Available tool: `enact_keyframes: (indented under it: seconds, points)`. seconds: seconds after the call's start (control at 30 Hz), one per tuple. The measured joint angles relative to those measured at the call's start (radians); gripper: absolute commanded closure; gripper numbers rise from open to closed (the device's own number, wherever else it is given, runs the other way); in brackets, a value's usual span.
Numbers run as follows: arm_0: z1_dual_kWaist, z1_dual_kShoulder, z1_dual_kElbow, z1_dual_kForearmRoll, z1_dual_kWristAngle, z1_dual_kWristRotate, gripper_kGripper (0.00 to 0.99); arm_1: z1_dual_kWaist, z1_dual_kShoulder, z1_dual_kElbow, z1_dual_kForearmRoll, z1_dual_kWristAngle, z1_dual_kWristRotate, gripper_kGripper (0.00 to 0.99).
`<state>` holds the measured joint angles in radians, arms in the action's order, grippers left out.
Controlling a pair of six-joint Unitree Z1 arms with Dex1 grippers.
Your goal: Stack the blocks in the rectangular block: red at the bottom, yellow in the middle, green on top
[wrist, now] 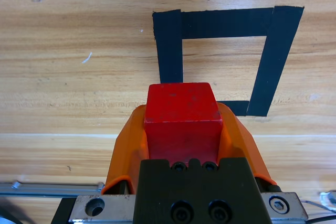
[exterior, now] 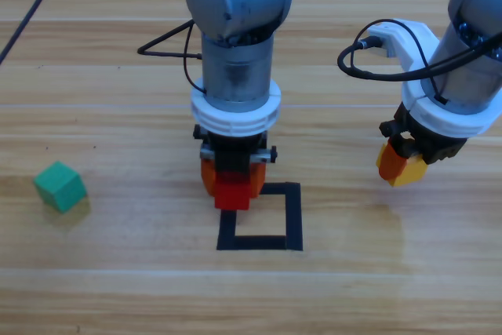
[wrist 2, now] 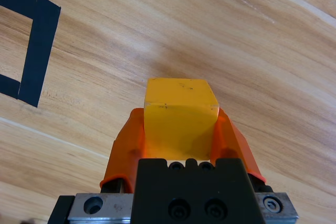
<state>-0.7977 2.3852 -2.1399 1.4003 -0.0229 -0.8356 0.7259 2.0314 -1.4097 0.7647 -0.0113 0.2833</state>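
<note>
The red cube (exterior: 232, 192) sits just left of centre in the high view, clamped between the orange jaws of the left gripper (exterior: 231, 180), over the upper left corner of the black tape square (exterior: 293, 217). In the left wrist view the red cube (wrist: 182, 121) fills the lower middle, and the tape square (wrist: 170, 45) lies beyond it toward the upper right, hollow, with bare wood inside. The yellow cube (exterior: 408, 170) is at the right of the high view, pinched in the right gripper (exterior: 401, 165), well apart from the square. The right wrist view shows the yellow cube (wrist 2: 180, 119) held between both jaws above the wooden table (wrist 2: 262, 51). The green cube (exterior: 60, 186) rests alone on the table at the left edge, tilted cornerwise, well apart from both arms.
</note>
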Motion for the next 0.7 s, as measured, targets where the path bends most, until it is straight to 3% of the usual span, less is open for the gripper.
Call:
enact_keyframes:
  seconds: [0.23,0.7]
  points:
    - [-0.013,0.0,-0.009,-0.015,0.004,-0.11,0.99,0.0,0.0,0.0,0.0,0.0,0.0,0.755]
    - [-0.102,-0.008,0.127,-0.22,0.018,-0.151,0.99,0.0,0.0,0.0,-0.003,0.0,0.0,0.755]
